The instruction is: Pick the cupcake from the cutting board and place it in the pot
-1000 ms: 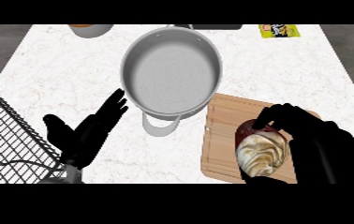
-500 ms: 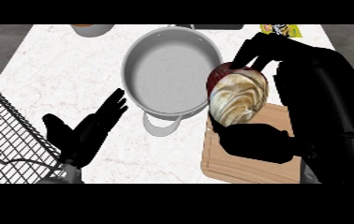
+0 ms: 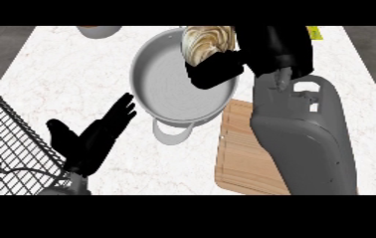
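The cupcake [image 3: 202,44], with swirled cream frosting, is held in my right hand [image 3: 242,58], whose fingers and thumb curl round it. It hangs over the far right part of the grey pot [image 3: 165,87], above its rim. The wooden cutting board [image 3: 246,157] lies at the lower right, bare where it shows and partly hidden by my grey right forearm [image 3: 301,132]. My left hand [image 3: 92,137] rests open on the counter left of the pot, fingers pointing up and to the right.
A black wire rack [image 3: 22,142] occupies the lower left corner. A small bowl [image 3: 99,30] sits at the far edge, upper left. A yellow-green packet [image 3: 314,31] peeks out at the far right. The pot's handle [image 3: 175,132] faces me.
My right hand has lifted the cupcake off the cutting board and carried it up and left to over the pot. The left hand has stayed still.
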Tool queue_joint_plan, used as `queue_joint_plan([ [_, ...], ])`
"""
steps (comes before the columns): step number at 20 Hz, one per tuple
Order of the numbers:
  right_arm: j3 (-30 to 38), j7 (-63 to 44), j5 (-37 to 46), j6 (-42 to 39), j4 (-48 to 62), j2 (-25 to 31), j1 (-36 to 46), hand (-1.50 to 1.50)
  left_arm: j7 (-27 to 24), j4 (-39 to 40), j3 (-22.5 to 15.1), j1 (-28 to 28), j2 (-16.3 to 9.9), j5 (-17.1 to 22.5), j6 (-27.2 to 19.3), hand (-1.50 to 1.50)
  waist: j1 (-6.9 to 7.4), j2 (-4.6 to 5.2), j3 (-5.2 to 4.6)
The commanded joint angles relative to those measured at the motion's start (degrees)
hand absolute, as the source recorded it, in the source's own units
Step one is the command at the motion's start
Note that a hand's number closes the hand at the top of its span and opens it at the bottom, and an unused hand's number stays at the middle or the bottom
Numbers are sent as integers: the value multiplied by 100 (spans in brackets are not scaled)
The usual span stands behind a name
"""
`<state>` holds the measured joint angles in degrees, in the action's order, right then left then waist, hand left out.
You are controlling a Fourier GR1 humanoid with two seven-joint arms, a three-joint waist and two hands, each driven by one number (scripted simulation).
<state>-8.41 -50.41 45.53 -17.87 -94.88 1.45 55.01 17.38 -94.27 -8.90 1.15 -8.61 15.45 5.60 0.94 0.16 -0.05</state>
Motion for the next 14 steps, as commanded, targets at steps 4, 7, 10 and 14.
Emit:
queue_joint_plan([
  [4,30,872,74,1012,2171,-142,666,150,159,-132,30,-29,14,-9,16,0,45,7,2],
  [7,-216,969,-26,1709,3176,-144,1141,150,-192,47,-132,-126,175,-170,46,0,129,23,-1],
  [10,-79,1583,-201,2364,4080,-144,1301,150,-146,-83,-128,-211,58,-90,231,0,173,39,0],
  [14,-190,2336,-608,3142,5111,-145,1375,150,17,138,2,191,71,-75,182,0,234,82,-1],
])
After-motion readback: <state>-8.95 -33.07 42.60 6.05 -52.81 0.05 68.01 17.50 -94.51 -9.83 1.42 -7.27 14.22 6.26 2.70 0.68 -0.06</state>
